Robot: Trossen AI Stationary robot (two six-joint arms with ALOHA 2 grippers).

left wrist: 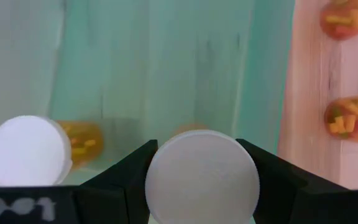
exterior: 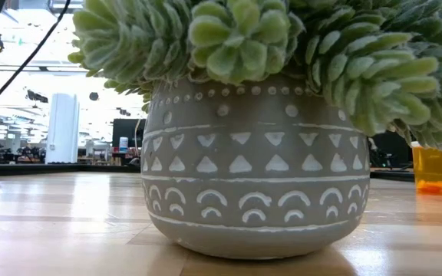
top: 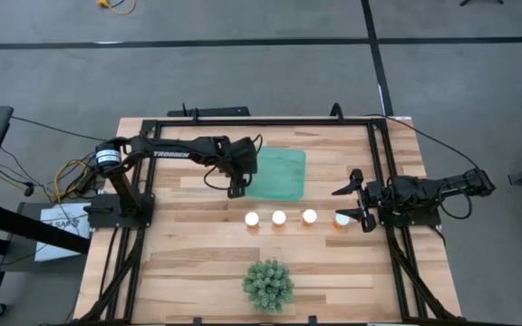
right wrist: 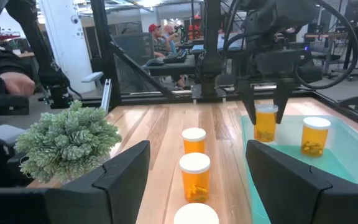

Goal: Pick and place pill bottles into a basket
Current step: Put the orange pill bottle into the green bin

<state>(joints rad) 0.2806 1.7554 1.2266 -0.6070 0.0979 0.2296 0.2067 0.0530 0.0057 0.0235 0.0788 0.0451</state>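
Observation:
The teal-green basket (top: 284, 174) lies at the table's far middle. My left gripper (top: 237, 179) is over its left part, shut on a pill bottle (right wrist: 266, 124). A second bottle (right wrist: 316, 135) stands upright in the basket beside it, its white cap (left wrist: 27, 151) showing in the left wrist view. Several bottles stand upright in a row on the table (top: 252, 218) (top: 279, 217) (top: 310, 215) (top: 341, 218). My right gripper (top: 362, 205) is open at the row's right end. The nearest bottle's cap (right wrist: 194, 214) is in front of its spread fingers, untouched. My left gripper pinches the bottle's round white cap (left wrist: 201, 177) between its two fingers, one on each side. The fingers (right wrist: 248, 102) come from above, pointing down. The bottle is upright below them over the basket floor; I cannot tell whether its base touches the floor.
A spiky green plant (top: 268, 283) in a patterned grey pot (exterior: 255, 176) stands near the table's front edge and fills the low view. A black frame (top: 383, 163) runs along the table's sides. People show in the room beyond the table (right wrist: 160, 34).

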